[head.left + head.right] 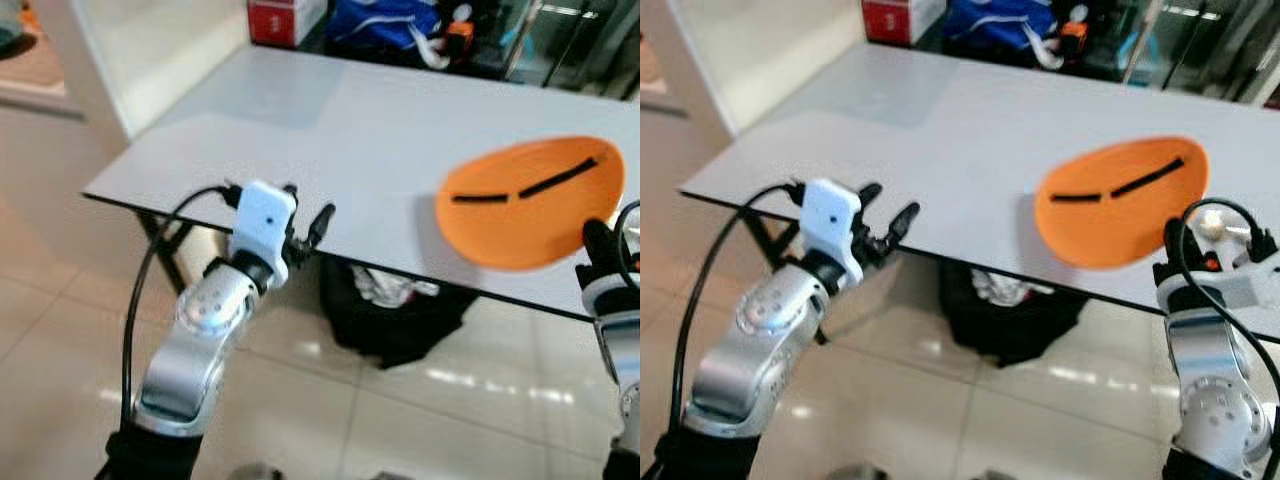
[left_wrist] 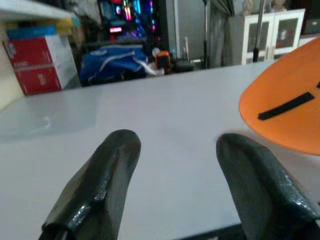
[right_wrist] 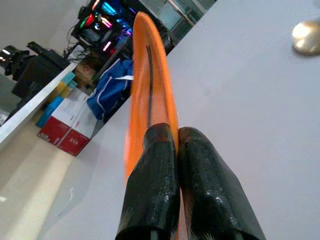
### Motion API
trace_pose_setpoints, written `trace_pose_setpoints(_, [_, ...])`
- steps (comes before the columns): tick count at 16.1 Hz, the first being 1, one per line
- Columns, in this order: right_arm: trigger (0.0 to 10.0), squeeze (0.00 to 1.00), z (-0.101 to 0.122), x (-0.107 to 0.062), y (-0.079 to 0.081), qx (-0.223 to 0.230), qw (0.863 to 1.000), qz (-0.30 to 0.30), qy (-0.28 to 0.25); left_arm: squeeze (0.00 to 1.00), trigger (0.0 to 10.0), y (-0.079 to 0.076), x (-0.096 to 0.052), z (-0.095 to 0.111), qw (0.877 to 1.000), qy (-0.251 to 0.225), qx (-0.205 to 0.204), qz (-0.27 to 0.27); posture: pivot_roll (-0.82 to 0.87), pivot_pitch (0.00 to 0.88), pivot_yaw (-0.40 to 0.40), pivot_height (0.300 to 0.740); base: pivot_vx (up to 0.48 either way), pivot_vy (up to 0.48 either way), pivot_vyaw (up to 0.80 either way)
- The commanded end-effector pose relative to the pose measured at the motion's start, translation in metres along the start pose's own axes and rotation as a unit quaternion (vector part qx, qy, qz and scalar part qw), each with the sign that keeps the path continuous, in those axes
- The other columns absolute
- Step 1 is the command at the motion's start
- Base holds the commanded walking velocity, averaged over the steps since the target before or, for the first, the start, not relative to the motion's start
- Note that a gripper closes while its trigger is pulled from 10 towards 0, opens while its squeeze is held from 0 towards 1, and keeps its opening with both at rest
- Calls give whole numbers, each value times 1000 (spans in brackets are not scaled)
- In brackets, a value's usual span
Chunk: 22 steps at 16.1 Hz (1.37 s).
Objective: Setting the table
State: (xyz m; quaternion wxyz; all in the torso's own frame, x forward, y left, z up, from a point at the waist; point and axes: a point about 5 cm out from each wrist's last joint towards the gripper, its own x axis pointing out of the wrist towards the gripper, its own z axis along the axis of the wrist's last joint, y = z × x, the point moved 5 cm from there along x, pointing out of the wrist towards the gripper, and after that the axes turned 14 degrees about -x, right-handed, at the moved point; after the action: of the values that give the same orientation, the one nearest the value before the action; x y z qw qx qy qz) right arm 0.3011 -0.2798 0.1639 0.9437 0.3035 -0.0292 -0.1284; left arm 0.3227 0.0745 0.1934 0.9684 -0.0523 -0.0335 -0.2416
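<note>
Orange plate (image 1: 530, 203) pinched in right tool (image 3: 176, 150)

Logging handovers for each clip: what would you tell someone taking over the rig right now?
Right end effector: shut on the rim of the orange plate, holding it tilted above the near right part of the white table.
Left end effector: open, holding nothing, at the table's near edge.
Done: plate picked up and brought over the table.
Left: set the plate down flat and let go.
</note>
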Motion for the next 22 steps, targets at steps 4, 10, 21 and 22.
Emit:
trace_pose_setpoints(4, [10000,0,-16,-5,28,6,998,50,31,0,10000,-1,-1,4,1000,-3,1,-14,7,54,-16,740,0,0,-109])
trace_pose_setpoints(10, [10000,0,-20,-10,27,10,998,42,38,0,10000,-3,-1,8,1000,-5,-6,-25,7,67,-13,740,222,0,-790])
trace_pose_setpoints(21, [10000,0,-25,-16,56,59,989,116,73,0,10000,-2,-8,9,1000,-1,-4,-23,12,96,-22,740,201,0,-73])
trace_pose_setpoints(22, [10000,0,-25,-16,57,60,989,116,74,0,10000,-2,-8,9,1000,-1,-3,-23,14,100,-22,740,0,0,0])
